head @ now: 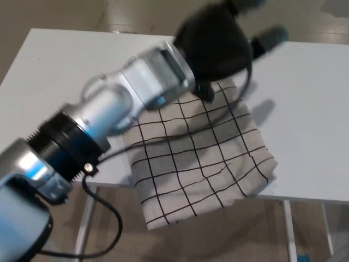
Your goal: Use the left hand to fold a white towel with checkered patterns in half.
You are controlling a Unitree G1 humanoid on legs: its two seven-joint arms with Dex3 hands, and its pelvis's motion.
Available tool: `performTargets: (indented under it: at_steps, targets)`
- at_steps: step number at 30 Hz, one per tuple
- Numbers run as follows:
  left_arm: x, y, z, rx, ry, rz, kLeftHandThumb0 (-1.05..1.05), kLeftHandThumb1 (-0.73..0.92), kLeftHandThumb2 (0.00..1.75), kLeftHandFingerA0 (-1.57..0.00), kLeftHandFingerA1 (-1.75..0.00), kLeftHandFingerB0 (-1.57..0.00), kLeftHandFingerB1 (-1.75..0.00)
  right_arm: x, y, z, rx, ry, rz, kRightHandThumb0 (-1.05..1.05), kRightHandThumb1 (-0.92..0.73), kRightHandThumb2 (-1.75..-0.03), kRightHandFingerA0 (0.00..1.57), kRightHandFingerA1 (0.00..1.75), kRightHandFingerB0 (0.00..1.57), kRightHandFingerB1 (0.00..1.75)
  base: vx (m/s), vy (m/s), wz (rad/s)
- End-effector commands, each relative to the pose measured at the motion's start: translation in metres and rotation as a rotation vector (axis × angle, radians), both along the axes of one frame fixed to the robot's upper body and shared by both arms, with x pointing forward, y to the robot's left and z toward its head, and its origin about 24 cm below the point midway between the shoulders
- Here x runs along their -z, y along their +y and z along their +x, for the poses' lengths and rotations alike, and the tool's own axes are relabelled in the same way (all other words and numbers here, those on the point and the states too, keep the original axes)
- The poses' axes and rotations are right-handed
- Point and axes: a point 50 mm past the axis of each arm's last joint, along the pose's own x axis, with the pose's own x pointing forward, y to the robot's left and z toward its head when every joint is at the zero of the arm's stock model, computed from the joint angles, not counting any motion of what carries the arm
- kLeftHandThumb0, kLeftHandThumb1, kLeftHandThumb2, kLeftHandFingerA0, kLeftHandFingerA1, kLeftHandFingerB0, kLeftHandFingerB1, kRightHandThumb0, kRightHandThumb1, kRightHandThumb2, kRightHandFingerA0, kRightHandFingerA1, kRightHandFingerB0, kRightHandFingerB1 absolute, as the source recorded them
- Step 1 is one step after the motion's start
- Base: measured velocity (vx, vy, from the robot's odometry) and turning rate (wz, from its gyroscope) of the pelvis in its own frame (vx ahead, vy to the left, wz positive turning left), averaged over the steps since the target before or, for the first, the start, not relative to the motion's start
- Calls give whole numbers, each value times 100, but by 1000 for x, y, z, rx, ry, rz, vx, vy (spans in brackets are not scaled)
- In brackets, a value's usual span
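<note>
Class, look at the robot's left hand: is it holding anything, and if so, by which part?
Nothing appears held. The left hand is raised above the far edge of the towel, fingers apart, and the towel lies flat on the table.

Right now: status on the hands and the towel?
Left hand raised above towel, holding nothing. Right hand not in view. Towel lies folded on table, near corner overhanging the edge. Nothing in the way.

We see white table point(305, 103), flat top, spanning most of frame w/ near edge running across bottom. Metal table leg point(289, 232) visible under front edge at right. Tan floor point(136, 13) beyond far edge & below.
</note>
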Motion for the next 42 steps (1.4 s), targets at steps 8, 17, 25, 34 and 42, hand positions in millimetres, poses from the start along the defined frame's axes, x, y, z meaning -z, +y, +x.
performTargets:
  at_steps: [8, 17, 25, 34, 42]
  targets:
    - [-40, 35, -3, -1, -12, -136, -96, 59, 99, 0, 0, 0, -12, 0, 2, -2, -31, 5, -15, -34, -74, -62, 39, 57, 44, 54, 0, 0, 0]
    - [-37, 82, -41, 76, 70, -314, -86, 55, 99, 0, -8, 0, -21, 4, -7, -17, 17, 34, -3, -34, -75, -62, 39, 57, 44, 53, 0, 0, 0]
    - [-30, 146, -114, 167, 105, -438, -82, 53, 92, -10, -20, 0, -28, -10, -21, 1, 211, -17, 90, -38, -74, -62, 46, 61, 44, 46, 0, 0, 0]
    - [2, 192, -189, 308, 542, -919, -31, 25, 86, -7, -50, -7, -50, -29, -42, 11, 298, -108, 87, -29, -75, -62, 40, 48, 42, 44, 0, 0, 0]
    - [64, 216, -250, 196, 1048, -1170, -64, 40, 71, -28, -41, -20, -37, -39, -54, -1, 315, -129, 70, -29, -77, -63, 38, 48, 42, 44, 0, 0, 0]
